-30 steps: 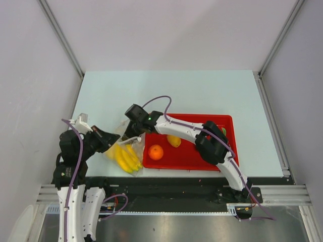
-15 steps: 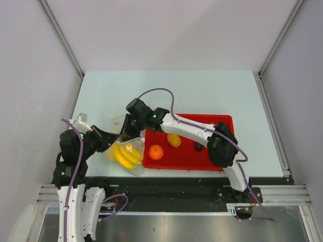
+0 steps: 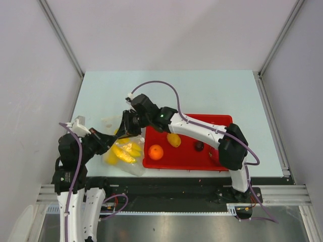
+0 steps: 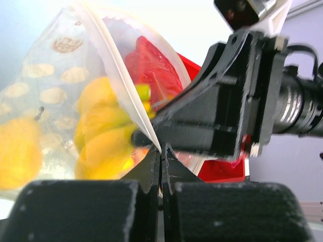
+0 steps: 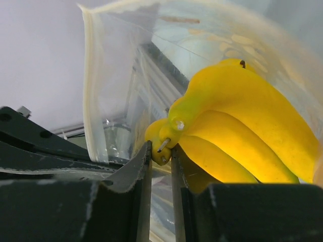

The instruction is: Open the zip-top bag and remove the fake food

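The zip-top bag [image 3: 119, 157] is pinched at its mouth by the left gripper [image 4: 160, 157], whose jaws are pressed together on the white zip edge that runs down between them. From there the clear pouch spreads up and to the left in the left wrist view, printed with pale dots; one dot near the top carries brownish marks too blurred to read. The right gripper [image 5: 160, 151] reaches into the open mouth, its jaws narrowed onto the greenish stem end of the banana bunch [image 5: 242, 131], which it clamps with the fruit inside the plastic. In the left wrist view another yellow piece [image 4: 20, 151] sits deeper in the bag, to the left of the bananas. From above, the bag lies on the pale worktop [image 3: 202, 91] near its front left corner, just beside the left end of the red tray [image 3: 222, 119], with the left gripper [image 3: 107, 141] at its left side and the right gripper [image 3: 124, 132] entering from the far side. In the tray lie an orange [image 3: 156, 152], a yellow mango [image 3: 174, 140] just behind it, and a small dark round fruit [image 3: 200, 146] further right, all apart from one another.
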Action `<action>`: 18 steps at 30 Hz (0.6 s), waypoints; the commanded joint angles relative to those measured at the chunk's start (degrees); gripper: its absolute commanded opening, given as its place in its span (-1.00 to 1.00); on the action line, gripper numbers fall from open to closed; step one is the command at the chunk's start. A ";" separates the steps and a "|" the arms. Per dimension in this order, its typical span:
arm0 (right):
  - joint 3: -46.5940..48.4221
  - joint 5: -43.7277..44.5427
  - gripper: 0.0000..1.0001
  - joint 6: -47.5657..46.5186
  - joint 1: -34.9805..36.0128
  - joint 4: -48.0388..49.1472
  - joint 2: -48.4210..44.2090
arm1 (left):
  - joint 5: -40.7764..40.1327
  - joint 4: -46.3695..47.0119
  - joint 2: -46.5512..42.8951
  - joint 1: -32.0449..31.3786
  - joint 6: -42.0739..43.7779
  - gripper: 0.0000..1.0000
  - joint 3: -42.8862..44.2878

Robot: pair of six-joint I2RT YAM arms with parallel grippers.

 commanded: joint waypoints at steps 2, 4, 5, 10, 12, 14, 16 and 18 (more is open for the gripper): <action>1.41 -1.84 -1.00 3.74 -2.61 11.07 -6.26 | -0.05 -2.39 -2.50 -0.01 0.16 -1.00 1.24; 1.06 -2.19 -1.00 7.36 -3.49 15.45 -6.53 | -0.05 -3.26 -3.11 -0.01 0.07 -1.00 1.15; 0.71 -1.84 -1.00 11.20 -3.84 16.44 -6.79 | 0.04 -3.44 -3.29 -0.01 -0.10 -1.00 1.06; -1.23 -0.61 -1.00 19.32 -5.60 24.61 -7.41 | -0.40 -4.32 -4.26 -0.01 -0.72 -1.00 1.06; -1.05 -1.31 -1.00 21.86 -5.87 25.93 -7.58 | -0.84 -4.85 -4.26 -0.01 -0.72 -1.00 1.41; -1.14 -2.62 -1.00 23.28 -6.13 27.60 -7.85 | -1.54 -5.11 -4.34 -0.01 -0.37 -1.00 1.41; -1.58 -3.77 -1.00 25.73 -6.22 29.88 -8.46 | -1.89 -5.11 -4.08 -0.09 -0.11 -1.00 1.41; -2.10 -5.18 -1.00 27.76 -6.39 32.34 -9.42 | -2.07 -4.85 -3.56 -0.01 0.07 -1.00 1.41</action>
